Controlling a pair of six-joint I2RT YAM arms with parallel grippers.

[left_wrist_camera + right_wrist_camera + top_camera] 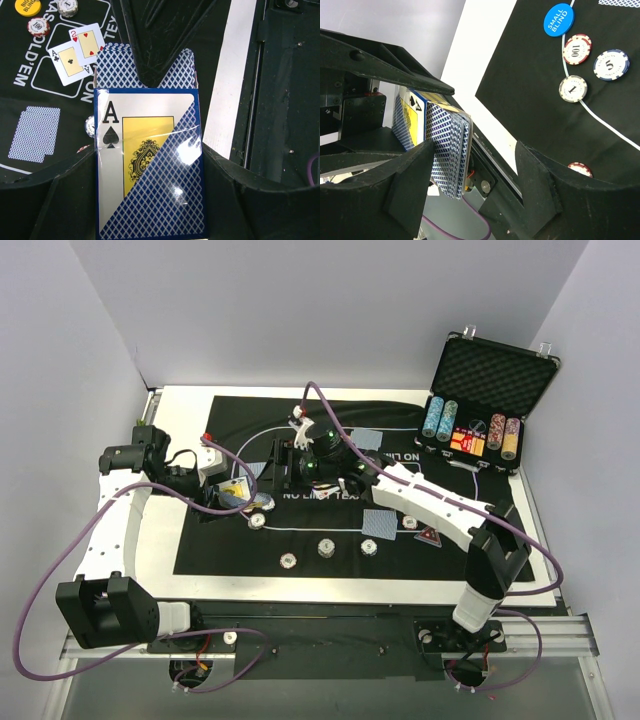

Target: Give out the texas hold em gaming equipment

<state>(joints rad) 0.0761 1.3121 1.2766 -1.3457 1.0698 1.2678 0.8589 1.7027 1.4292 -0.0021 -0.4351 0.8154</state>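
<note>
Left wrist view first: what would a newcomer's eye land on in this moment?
The ace-of-spades card box fills the left wrist view, clamped in the left gripper with blue-backed cards poking out of its top. The right gripper hangs open right at those cards. On the black mat beyond lie a face-up ace of clubs and two of hearts.

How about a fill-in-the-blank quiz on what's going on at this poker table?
1. The left gripper holds a card box whose front shows the ace of ____.
2. On the black mat, the ace of clubs lies face up, overlapped by the two of ____.
3. The blue disc reads SMALL ____.
4. The right gripper has its jaws ____, not shut.
Missing words: spades; hearts; BLIND; open.
</note>
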